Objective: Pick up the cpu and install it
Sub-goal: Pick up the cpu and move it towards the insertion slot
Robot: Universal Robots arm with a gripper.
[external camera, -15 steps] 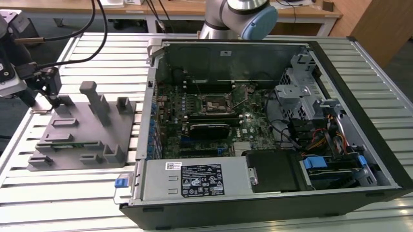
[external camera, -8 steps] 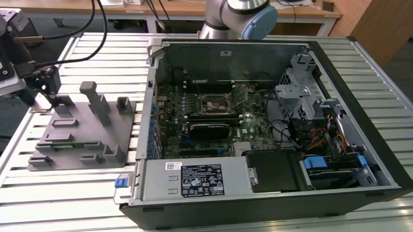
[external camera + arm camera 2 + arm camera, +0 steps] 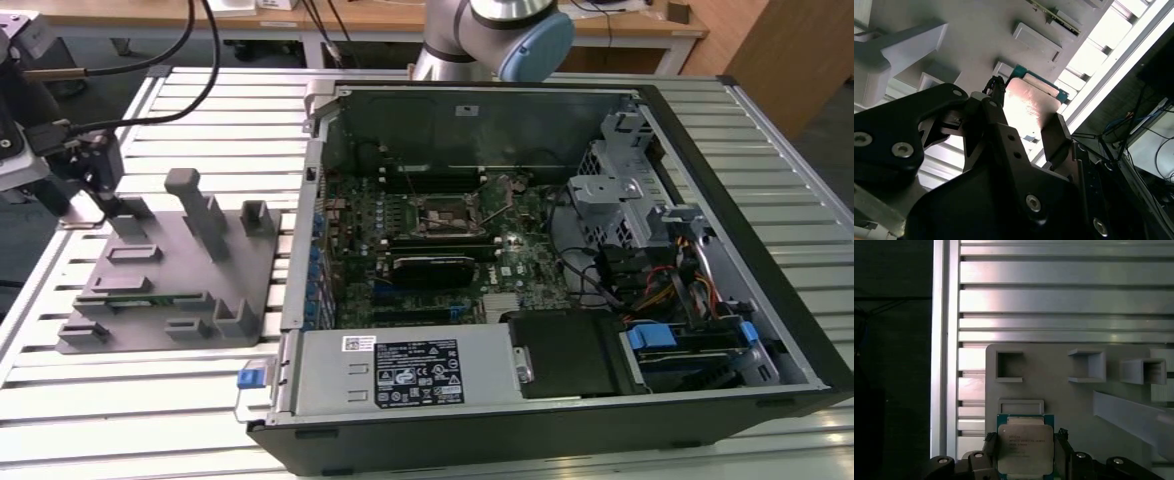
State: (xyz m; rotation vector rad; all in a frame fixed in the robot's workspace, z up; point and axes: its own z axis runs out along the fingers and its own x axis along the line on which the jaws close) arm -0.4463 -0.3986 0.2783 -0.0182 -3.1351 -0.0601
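Observation:
The cpu [image 3: 1025, 447], a flat square chip with a pale metal top and a teal-green edge, sits between my gripper's [image 3: 1025, 439] two black fingers [image 3: 990, 442], which press on its opposite sides. In the second wrist view the cpu [image 3: 1030, 105] is held the same way by the gripper [image 3: 1026, 119], just over the grey fixture plate [image 3: 979, 30]. In the exterior view the gripper [image 3: 96, 190] hangs over the far corner of the grey fixture [image 3: 160, 290] at the exterior view's left. The motherboard's cpu socket [image 3: 447, 212] lies inside the open computer case [image 3: 747, 200].
The grey fixture carries upright posts [image 3: 187, 195] and several square pockets [image 3: 1009, 365]. It rests on a ribbed aluminium table [image 3: 1064, 300] whose edge [image 3: 939, 340] is close by. Cables [image 3: 174, 90] run to the wrist. The arm's base [image 3: 494, 40] stands behind the case.

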